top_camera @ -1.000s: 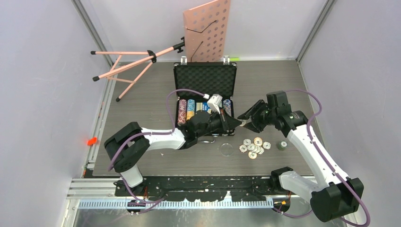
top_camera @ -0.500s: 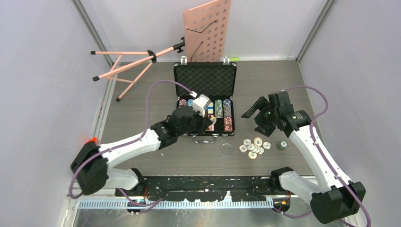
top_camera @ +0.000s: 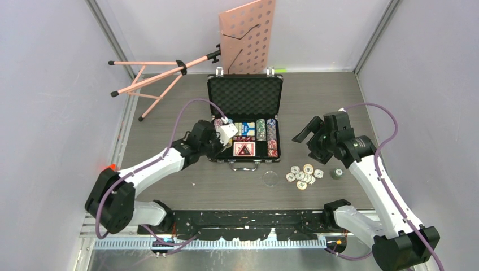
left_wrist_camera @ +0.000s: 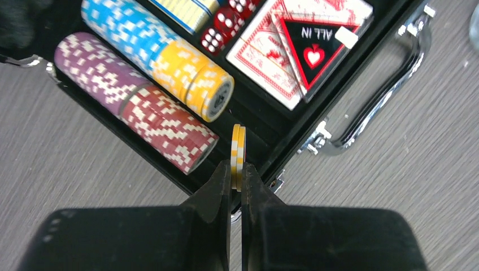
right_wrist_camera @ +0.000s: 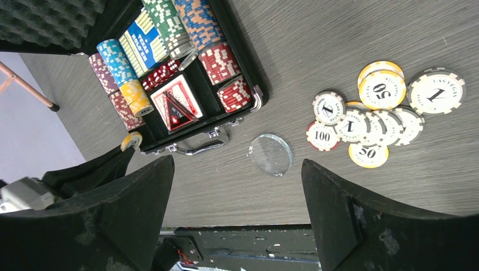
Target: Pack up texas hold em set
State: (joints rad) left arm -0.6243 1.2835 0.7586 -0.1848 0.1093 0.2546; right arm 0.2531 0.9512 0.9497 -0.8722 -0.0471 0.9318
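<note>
The left claw (left_wrist_camera: 237,180) is clamped on two yellow chips (left_wrist_camera: 239,152), held on edge by their lower rim only, just over the near-left corner of the open case (top_camera: 244,97). That thin pinch is the weak point: a tilt or jolt could let the pair pivot, split, or slip out. The gap at the end of the yellow row (left_wrist_camera: 195,79) looks roomy, but a misalignment might drop them on the red row (left_wrist_camera: 169,127) or the case wall, and they could roll onto the table (top_camera: 169,107). Coming in low may also nudge seated rows. The right claw (right_wrist_camera: 237,197) hangs wide apart, empty, near the loose chips (right_wrist_camera: 367,121).
</note>
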